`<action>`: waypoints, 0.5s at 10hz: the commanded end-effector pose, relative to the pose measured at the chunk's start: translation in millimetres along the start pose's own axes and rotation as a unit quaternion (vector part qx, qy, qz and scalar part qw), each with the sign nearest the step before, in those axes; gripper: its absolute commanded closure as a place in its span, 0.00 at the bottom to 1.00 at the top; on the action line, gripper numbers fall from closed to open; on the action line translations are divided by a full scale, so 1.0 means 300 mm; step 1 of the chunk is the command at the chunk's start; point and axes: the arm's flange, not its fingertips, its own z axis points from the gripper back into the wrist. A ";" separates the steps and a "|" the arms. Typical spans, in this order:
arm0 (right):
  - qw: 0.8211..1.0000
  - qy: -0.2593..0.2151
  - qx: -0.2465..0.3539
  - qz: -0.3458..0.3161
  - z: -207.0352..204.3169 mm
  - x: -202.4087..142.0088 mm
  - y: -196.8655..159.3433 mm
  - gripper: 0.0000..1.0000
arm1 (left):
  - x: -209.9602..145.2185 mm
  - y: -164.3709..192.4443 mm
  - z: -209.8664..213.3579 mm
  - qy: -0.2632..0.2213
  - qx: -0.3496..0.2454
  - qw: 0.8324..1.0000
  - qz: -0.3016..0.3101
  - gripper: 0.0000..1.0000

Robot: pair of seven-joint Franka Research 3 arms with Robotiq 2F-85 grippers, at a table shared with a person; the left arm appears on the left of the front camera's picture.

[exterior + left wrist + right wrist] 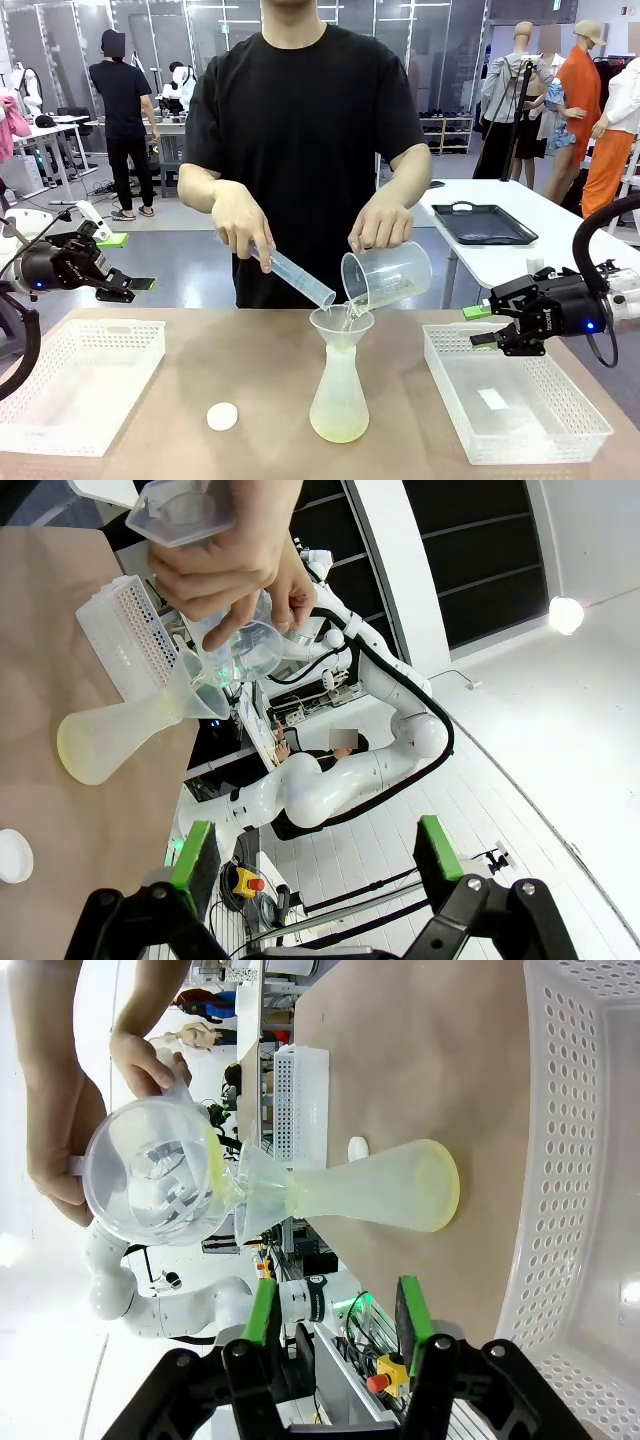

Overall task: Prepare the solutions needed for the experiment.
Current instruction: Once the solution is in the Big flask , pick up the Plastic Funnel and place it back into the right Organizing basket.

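Observation:
A person across the table tilts a clear beaker over a funnel that sits in a frosted flask. The other hand holds a graduated cylinder slanted toward the funnel. Pale yellow solution lies in the flask's base, also seen in the flask and in the flask. My left gripper hangs open above the table's left edge, open too in its wrist view. Right gripper is open over the right basket, nothing between its fingers.
A white perforated basket lies at the left and another basket at the right, holding a small white piece. A small white round cap rests on the table left of the flask. The person's arms span the middle.

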 end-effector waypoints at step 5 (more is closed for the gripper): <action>1.000 -0.002 0.002 0.007 -0.001 -0.005 0.006 0.41 | 0.004 -0.004 -0.002 0.001 0.000 1.000 -0.004 0.00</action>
